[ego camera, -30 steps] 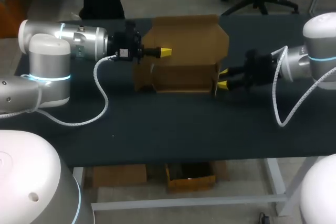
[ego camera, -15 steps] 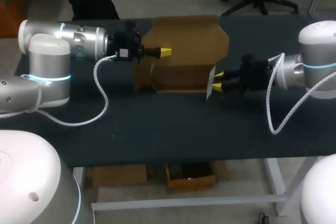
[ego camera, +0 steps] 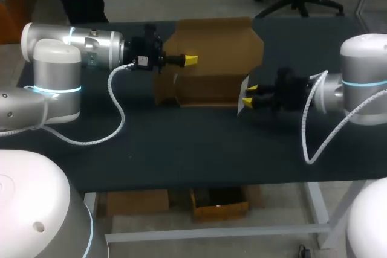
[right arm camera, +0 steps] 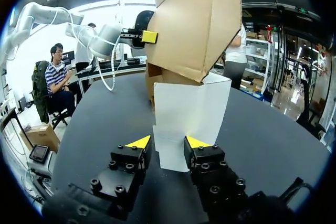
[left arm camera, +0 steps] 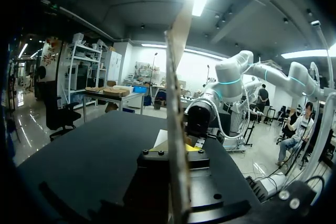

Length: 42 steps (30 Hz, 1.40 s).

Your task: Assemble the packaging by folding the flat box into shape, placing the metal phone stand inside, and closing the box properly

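The brown cardboard box [ego camera: 211, 67] stands at the table's middle with its tall back panel upright. My left gripper [ego camera: 189, 60] is shut on that panel near its left edge; in the left wrist view the panel [left arm camera: 176, 103] runs edge-on through the gripper [left arm camera: 176, 149]. My right gripper [ego camera: 248, 95] sits at the box's right end, part open around a white side flap [ego camera: 242, 96]. In the right wrist view the flap [right arm camera: 184, 108] fills the gap between the yellow tips of the gripper [right arm camera: 168, 142]. No phone stand shows in any view.
The dark table [ego camera: 193, 149] lies bare in front of the box. White cables hang from both wrists, the left one [ego camera: 118, 110] looping onto the table and the right one [ego camera: 308, 137] drooping near the front right.
My right gripper has moved left toward the box, swinging the side flap inward so its white face shows. The left arm and the back panel have not moved.
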Each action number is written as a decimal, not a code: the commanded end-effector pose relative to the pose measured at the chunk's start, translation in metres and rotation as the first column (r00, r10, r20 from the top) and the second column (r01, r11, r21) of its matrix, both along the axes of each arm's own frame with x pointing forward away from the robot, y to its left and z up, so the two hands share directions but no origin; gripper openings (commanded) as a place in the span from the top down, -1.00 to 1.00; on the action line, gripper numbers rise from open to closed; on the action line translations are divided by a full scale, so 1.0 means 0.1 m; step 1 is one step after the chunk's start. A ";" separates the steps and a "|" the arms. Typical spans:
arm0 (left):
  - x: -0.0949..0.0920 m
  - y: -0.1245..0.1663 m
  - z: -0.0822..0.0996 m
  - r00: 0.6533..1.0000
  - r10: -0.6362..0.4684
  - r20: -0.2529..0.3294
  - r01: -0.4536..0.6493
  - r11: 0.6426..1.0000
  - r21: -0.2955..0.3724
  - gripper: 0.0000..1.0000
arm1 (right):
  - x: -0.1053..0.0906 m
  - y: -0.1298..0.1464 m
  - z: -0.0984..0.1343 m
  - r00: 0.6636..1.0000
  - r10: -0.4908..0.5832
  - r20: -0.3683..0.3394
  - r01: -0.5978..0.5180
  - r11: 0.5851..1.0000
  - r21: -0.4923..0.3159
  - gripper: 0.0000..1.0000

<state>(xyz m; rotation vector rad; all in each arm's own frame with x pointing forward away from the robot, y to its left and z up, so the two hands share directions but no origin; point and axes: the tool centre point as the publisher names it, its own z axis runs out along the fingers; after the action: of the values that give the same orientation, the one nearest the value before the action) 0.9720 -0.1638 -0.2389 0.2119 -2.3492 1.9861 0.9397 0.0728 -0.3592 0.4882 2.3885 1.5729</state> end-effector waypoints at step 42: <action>0.01 0.01 -0.05 1.000 -0.001 0.001 0.001 1.000 0.000 1.00 | 0.25 0.00 -0.03 0.981 -0.192 0.002 0.192 0.981 0.020 0.23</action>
<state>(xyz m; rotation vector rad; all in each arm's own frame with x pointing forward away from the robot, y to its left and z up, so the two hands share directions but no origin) 0.9722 -0.1637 -0.2390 0.2122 -2.3494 1.9864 0.9636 0.0694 -0.3587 0.6935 2.2613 1.5135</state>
